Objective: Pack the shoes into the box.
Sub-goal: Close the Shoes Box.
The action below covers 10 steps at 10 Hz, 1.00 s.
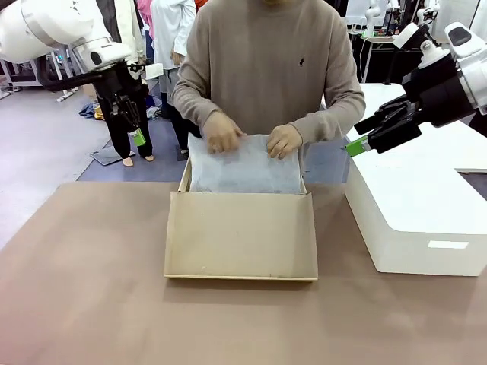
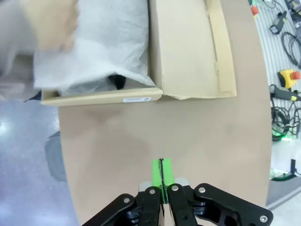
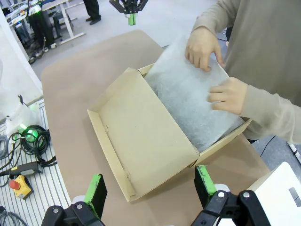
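1. Tan-brown cardboard shoebox [image 1: 240, 236], centre of frame on the brown tabletop [image 1: 84, 289], with its lid flap lying flat toward the bottom edge. Judged light and stiff but thin-walled; best taken at the lid's free edge.
2. Crinkled white tissue paper [image 1: 243, 167], soft and easily torn, covers the contents. The person's hands [image 1: 223, 131] press on it.
3. Glossy black leather shoes [image 2: 117, 82]: a dark glimpse beneath the tissue, inside the box. Probably slick and scuff-prone.
4. Left gripper [image 1: 138, 138], upper left: clenched, empty.
5. Right gripper [image 1: 356, 145], right side: released, holding nothing.
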### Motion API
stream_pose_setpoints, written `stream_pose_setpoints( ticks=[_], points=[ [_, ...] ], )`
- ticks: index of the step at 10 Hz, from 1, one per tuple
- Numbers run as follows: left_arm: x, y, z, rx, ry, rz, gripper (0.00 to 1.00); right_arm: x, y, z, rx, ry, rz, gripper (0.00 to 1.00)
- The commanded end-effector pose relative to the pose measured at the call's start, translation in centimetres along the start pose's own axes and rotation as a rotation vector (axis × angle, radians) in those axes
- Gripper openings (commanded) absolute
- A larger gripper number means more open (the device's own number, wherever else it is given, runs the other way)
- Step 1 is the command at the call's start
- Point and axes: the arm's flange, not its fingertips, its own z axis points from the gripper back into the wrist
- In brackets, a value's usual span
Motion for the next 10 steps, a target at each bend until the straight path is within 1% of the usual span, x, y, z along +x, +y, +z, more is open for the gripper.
stream_pose_setpoints(
  ticks=[1,2,3,7,8,9,10],
  points=[
    [-0.5,0.2,0.5,-0.008,-0.015,0.031,0.00,-0.1,-0.3,-0.2,0.020,-0.029,0.018,1.00],
    [-0.5,0.2,0.8,0.015,0.054,0.132,0.00,-0.1,-0.3,-0.2,0.020,-0.029,0.018,1.00],
    [-0.2,0.0,0.0,-0.004,0.001,0.007,0.00,-0.1,-0.3,-0.2,0.020,-0.029,0.018,1.00],
    [-0.2,0.0,0.0,-0.004,0.001,0.007,0.00,-0.1,-0.3,-0.2,0.020,-0.029,0.018,1.00],
    [0.0,0.0,-0.1,-0.003,0.013,0.028,0.00,-0.1,-0.3,-0.2,0.020,-0.029,0.018,1.00],
    [-0.5,0.4,-0.8,-0.022,0.010,0.052,0.00,-0.1,-0.3,-0.2,0.020,-0.029,0.018,1.00],
    [-1.2,0.7,-1.7,-0.054,-0.017,0.046,0.00,-0.1,-0.3,-0.2,0.020,-0.029,0.018,1.00]
  ],
)
